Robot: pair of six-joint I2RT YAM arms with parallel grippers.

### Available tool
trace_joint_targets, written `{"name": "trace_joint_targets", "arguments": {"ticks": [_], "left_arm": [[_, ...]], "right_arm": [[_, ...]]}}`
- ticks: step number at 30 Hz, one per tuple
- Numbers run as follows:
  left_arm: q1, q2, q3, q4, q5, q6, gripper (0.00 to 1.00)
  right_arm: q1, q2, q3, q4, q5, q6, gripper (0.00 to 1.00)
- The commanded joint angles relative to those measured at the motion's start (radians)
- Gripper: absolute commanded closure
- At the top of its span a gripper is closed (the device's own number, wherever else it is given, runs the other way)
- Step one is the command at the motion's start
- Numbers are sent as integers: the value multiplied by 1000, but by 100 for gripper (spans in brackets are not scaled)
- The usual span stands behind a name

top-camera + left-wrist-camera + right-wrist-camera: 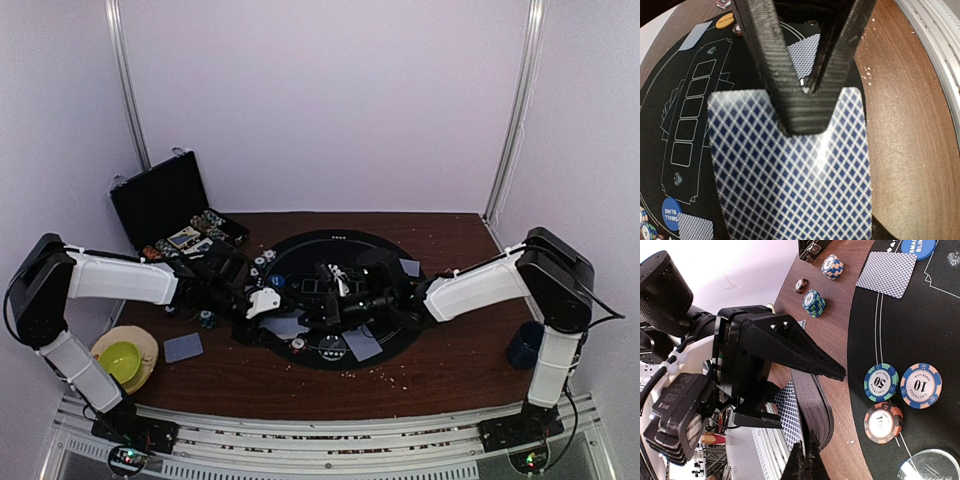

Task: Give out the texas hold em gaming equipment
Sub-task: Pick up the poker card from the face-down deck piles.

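With the left gripper (807,100), pinches a deck of blue-diamond playing cards (790,190), jaws narrowed onto it, back up, above the black mat (655,100). Left of those jaws, on the mat, a blue button disc (671,214). At the right gripper (804,460), jaws pressed together, nothing seen between. Right of those tips, flat on the mat: green-blue chip (881,382), blue-peach chip (921,385), orange chip (883,422).

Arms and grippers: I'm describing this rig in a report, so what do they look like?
The left arm and right arm have white shells, bulky black joints and black bases. A thin black cable loops beside the right one. The left gripper's fingers are black, tapering, carbon-weave wedges.
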Motion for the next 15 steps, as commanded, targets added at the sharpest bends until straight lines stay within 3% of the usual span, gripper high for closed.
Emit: {"name": "trace_joint_targets", "arguments": {"ticks": [1, 15], "left_arm": [[7, 15, 13, 5, -13, 4, 48], [6, 17, 14, 8, -23, 2, 48]], "right_arm": [[-9, -64, -27, -13, 12, -22, 100], [-88, -227, -121, -24, 37, -32, 100]]}}
